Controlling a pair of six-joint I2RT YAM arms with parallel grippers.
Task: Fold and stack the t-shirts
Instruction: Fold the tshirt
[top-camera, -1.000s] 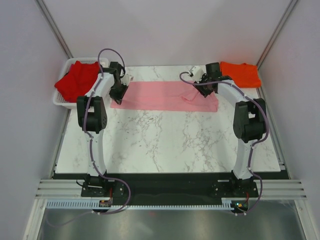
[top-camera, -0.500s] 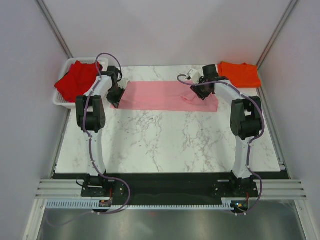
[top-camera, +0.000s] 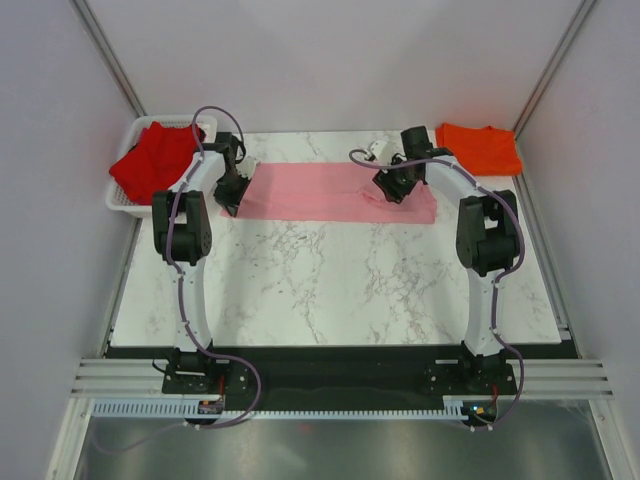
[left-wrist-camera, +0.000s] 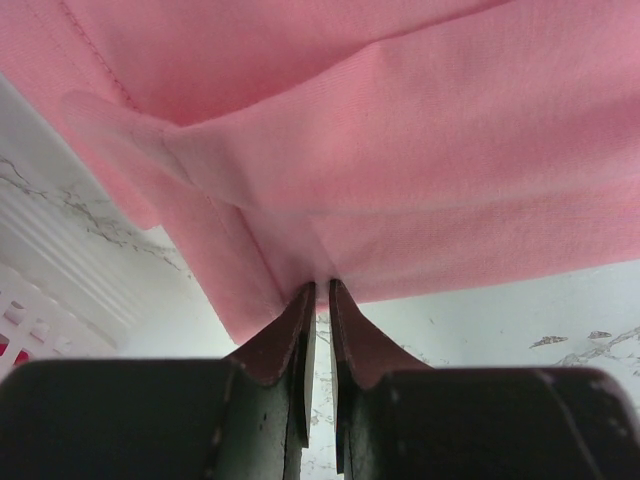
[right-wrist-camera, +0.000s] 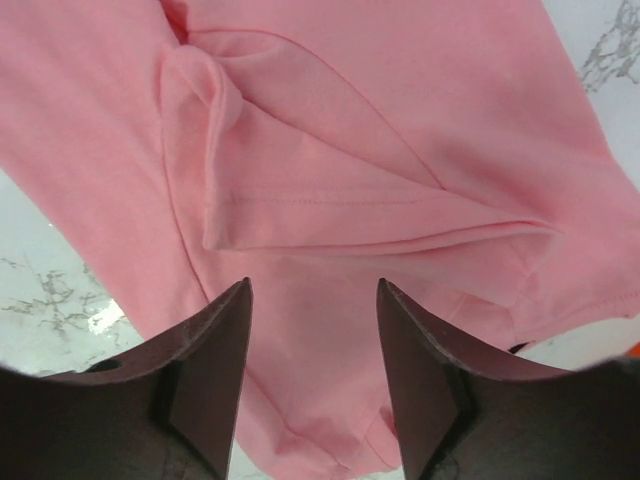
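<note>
The light pink t-shirt (top-camera: 320, 190) lies spread flat across the far middle of the table. My left gripper (top-camera: 232, 196) is at its left edge. In the left wrist view its fingertips (left-wrist-camera: 322, 284) are shut on the pink hem (left-wrist-camera: 300, 260), which bunches into them. My right gripper (top-camera: 390, 187) hovers over the shirt's right part, open, with nothing between its fingers (right-wrist-camera: 313, 285); a folded sleeve flap (right-wrist-camera: 330, 200) lies just beyond them. The bright orange t-shirt (top-camera: 482, 147) sits folded at the far right corner. The deep red t-shirt (top-camera: 155, 160) lies in the basket.
A white mesh basket (top-camera: 118, 206) stands at the far left, on the table's corner, and its rim (left-wrist-camera: 30, 310) shows beside my left gripper. White marble tabletop (top-camera: 330, 280) stretches toward the arm bases. Enclosure walls close in the sides and back.
My right gripper has opened wider and shifted left over the pink shirt. My left gripper closed slightly more on the hem and barely moved.
</note>
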